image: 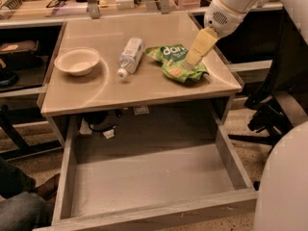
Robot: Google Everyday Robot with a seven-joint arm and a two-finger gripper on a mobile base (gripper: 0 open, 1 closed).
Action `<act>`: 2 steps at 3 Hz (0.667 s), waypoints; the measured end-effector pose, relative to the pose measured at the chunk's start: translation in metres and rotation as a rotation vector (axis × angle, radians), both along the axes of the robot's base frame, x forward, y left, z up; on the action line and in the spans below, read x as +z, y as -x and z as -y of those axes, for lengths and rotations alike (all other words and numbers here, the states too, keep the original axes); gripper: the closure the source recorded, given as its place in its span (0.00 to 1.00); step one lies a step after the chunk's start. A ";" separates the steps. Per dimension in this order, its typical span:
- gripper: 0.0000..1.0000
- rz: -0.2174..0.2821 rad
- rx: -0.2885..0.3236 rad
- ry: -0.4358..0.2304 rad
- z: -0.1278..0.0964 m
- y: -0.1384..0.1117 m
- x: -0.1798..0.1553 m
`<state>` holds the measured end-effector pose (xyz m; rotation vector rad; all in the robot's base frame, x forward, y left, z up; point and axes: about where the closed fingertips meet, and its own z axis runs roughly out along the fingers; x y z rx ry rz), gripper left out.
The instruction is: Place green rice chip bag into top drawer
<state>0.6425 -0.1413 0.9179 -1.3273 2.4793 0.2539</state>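
Note:
The green rice chip bag [175,63] lies crinkled on the right part of the beige tabletop [101,88], white lettering up, a small orange patch near its front. My gripper [192,59], with yellowish fingers, comes down from the white arm at the upper right; its tips are over the bag's right half, well above its surface. The top drawer [149,211] is pulled out wide below the tabletop; its grey wood-grain floor holds nothing.
A clear plastic water bottle [130,56] lies left of the bag. A white bowl [77,61] sits at the table's left. Cables hang under the tabletop at the drawer's back. A black chair base [267,121] stands to the right. A person's leg [17,208] shows at lower left.

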 end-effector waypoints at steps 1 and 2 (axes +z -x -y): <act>0.00 -0.008 0.004 -0.026 -0.005 -0.005 -0.008; 0.00 -0.063 0.001 -0.049 -0.023 -0.024 -0.031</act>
